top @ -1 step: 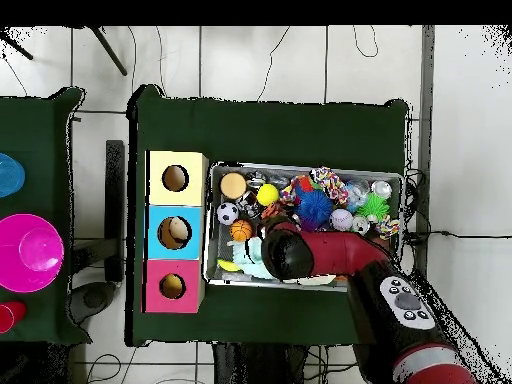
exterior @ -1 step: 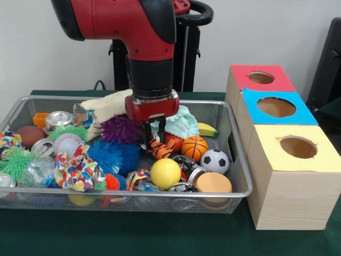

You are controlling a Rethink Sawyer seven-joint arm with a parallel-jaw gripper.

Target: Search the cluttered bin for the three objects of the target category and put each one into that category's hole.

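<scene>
No text or label can be read anywhere.

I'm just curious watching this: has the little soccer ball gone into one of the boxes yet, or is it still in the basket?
Still in the basket. The soccer ball lies in the wire basket, beside the small basketball.

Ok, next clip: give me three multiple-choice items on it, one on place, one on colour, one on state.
1. Where is the pincer?
A. over the boxes
B. down in the wire bin
C. off the table

2. Colour of the middle box top?
A. blue
B. green
C. white

3. What sits between the pincer's fingers?
A. the soccer ball
B. the yellow ball
C. an orange-and-black striped toy

Answers: B, it reaches among the toys; A, between red and yellow tops; C, the fingers flank it.
</scene>
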